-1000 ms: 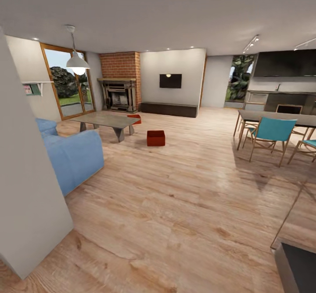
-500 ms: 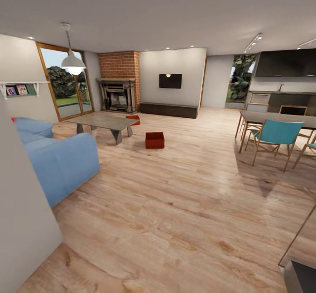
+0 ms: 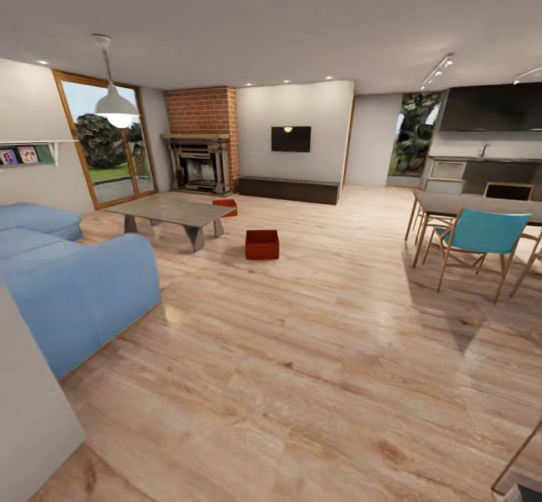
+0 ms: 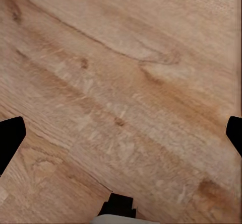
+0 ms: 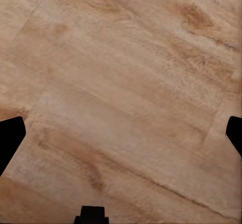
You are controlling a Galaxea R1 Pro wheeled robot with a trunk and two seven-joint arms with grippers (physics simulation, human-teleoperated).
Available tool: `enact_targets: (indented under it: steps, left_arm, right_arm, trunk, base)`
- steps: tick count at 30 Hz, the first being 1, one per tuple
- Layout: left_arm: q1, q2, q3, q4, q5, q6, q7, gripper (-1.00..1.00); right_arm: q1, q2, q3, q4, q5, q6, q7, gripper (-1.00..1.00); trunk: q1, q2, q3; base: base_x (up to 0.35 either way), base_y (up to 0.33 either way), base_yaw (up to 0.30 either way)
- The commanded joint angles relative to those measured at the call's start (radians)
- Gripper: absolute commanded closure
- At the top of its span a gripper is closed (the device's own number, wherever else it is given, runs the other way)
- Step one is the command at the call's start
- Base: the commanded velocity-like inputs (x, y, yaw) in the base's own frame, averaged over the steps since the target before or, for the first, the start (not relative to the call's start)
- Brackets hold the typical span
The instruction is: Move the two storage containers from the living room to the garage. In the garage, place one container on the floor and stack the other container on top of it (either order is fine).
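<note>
I am in the living room, over light wood plank flooring [image 3: 301, 366]. One red-orange storage container [image 3: 262, 244] stands on the planks, far ahead and just right of the grey low table [image 3: 175, 211]. The other storage container [image 3: 225, 207] sits beyond the table's far right corner, partly hidden by it. My left gripper [image 4: 121, 136] hangs open over bare planks, its dark fingertips [image 4: 10, 138] wide apart with nothing between them. My right gripper [image 5: 121, 136] is open over planks too, fingertips [image 5: 10, 136] spread and empty. The garage is out of view.
A blue sofa [image 3: 71, 291] fills the near left, and a pale wall corner [image 3: 30, 404] juts in at the lower left. A dining table with teal chairs [image 3: 478, 242] stands at the right. Brick fireplace [image 3: 202, 141], TV wall and glass doors lie at the back.
The whole view has shifted: the camera has moved forward past the left wall corner, so more of the sofa shows. The containers and furniture have not moved.
</note>
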Motion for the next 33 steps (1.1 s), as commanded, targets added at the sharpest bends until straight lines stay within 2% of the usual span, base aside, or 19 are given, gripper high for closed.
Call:
enact_targets:
  steps: [1, 12, 21, 33]
  left_arm:
    - [0.0, -0.001, 0.005, -0.001, -0.006, -0.001, 0.001, -1.0]
    - [0.0, -0.001, 0.005, -0.001, -0.006, -0.001, 0.001, -1.0]
    - [0.0, -0.001, 0.005, -0.001, -0.006, -0.001, 0.001, -1.0]
    - [0.0, -0.001, 0.005, -0.001, -0.006, -0.001, 0.001, -1.0]
  right_arm:
    - [-0.001, 0.0, 0.0, 0.001, 0.01, -0.002, 0.0, -1.0]
    - [-0.001, -0.001, 0.0, 0.001, 0.01, -0.008, 0.0, -1.0]
    - [-0.001, 0.0, 0.0, 0.001, 0.009, -0.009, 0.001, -1.0]
    - [-0.001, 0.0, 0.0, 0.001, 0.009, -0.009, 0.001, -1.0]
  trunk:
    - [0.001, 0.0, -0.001]
    - [0.001, 0.0, -0.001]
    - [0.001, 0.0, -0.001]
    - [0.001, 0.0, -0.001]
  base:
    - [0.327, -0.106, 0.0]
    - [0.327, -0.093, 0.0]
    - [0.327, -0.01, 0.088]
    - [0.327, 0.0, 0.008]
